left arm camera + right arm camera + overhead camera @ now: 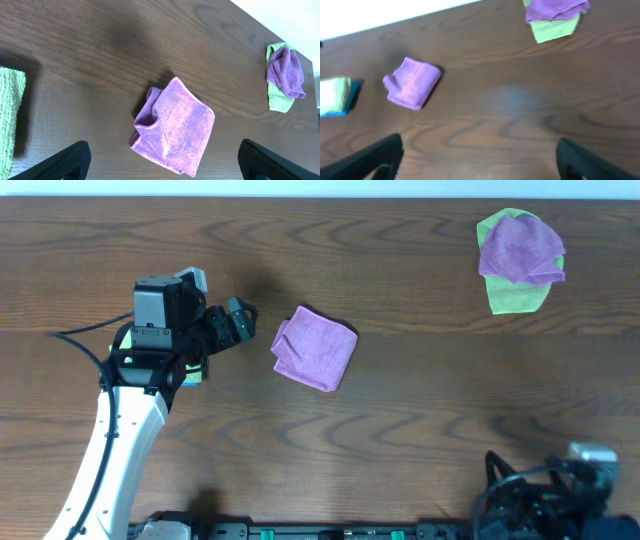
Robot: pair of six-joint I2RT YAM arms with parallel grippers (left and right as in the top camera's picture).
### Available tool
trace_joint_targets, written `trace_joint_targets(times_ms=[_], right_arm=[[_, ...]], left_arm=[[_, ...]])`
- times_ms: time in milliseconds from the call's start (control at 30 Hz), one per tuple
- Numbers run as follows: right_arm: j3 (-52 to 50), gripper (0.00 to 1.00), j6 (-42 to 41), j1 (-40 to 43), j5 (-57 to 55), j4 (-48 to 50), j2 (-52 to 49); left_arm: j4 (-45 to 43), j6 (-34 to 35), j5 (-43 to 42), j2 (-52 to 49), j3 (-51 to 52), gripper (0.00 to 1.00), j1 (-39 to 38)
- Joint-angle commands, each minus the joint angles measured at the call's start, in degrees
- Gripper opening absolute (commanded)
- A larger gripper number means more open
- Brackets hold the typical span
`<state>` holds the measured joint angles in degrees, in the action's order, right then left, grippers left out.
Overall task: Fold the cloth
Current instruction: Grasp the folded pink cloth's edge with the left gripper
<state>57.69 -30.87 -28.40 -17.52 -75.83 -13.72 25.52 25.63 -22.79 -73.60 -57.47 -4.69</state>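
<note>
**Folded purple cloth at mid-surface, both pincers spread**

On the far left, the white left arm (115, 440) reaches up over the dark wooden surface (420, 400). Beneath its wrist lies a green cloth (332, 95) with a blue edge (353, 95) showing at its side. The left pincer (240, 323) hangs just left of the purple cloth (315, 347), apart from it. Its fingers (65, 161) are spread wide in the wrist view.

The purple cloth lies near the middle as a rough, tilted square, with a loose rumpled fold along its left edge. At the far right corner a second purple cloth (520, 248) sits crumpled on another green cloth (515, 298). The right pincer (545, 495) moves high above the near right edge, well apart from every cloth. Its fingers (375, 159) are spread too.
</note>
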Motion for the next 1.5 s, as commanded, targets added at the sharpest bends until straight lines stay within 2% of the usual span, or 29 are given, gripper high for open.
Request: trace_joint_targets(times_ms=[0,333,467,633,733,800,900,1000,1067,1200,1333,1467], right_arm=[[-0.02,0.99,-6.01,0.37,-5.42,-0.22,2.38],[-1.29,0.99,-8.09,0.37,-18.25,3.89,2.95],[-1.29,0.99,-8.07,0.37,-18.69,4.02,2.95],[-1.29,0.99,-8.07,0.37,-18.67,3.91,2.95],[-1.29,0.99,-8.07,0.37,-18.67,3.15,2.95],[-1.29,0.99,-8.07,0.37,-18.67,2.54,2.95],[-1.29,0.99,-8.07,0.37,-18.67,2.54,2.95],[-1.29,0.99,-8.07,0.37,-18.67,2.54,2.95],[-1.29,0.99,-8.07,0.37,-18.67,2.54,2.95],[-1.29,0.99,-8.07,0.37,-18.67,2.54,2.95],[-1.29,0.99,-8.07,0.37,-18.67,2.54,2.95],[-1.29,0.99,-8.07,0.37,-18.67,2.54,2.95]], left_arm=[[-0.15,-0.33,-1.27,1.60,-1.20,0.95,0.17],[-2.82,-0.31,-2.60,1.88,-1.20,0.95,0.17],[-4.59,0.15,-5.81,1.88,-1.20,0.95,0.17],[-3.65,4.11,-5.95,1.88,-1.20,0.95,-0.76],[-2.62,7.78,-1.40,1.88,-1.20,0.96,-3.78],[-1.84,12.46,4.59,1.88,-1.20,0.95,-7.39],[0.66,23.89,13.22,1.88,-1.20,0.95,-12.31],[4.55,34.16,17.07,1.46,-1.16,0.95,-15.58],[7.69,37.62,16.76,0.55,-1.03,0.95,-15.96],[9.84,38.75,11.06,-1.18,2.43,0.95,-14.40],[4.57,38.73,4.63,-1.22,10.34,0.95,-11.72],[-8.00,38.66,0.11,-1.22,19.89,0.95,-10.84]])
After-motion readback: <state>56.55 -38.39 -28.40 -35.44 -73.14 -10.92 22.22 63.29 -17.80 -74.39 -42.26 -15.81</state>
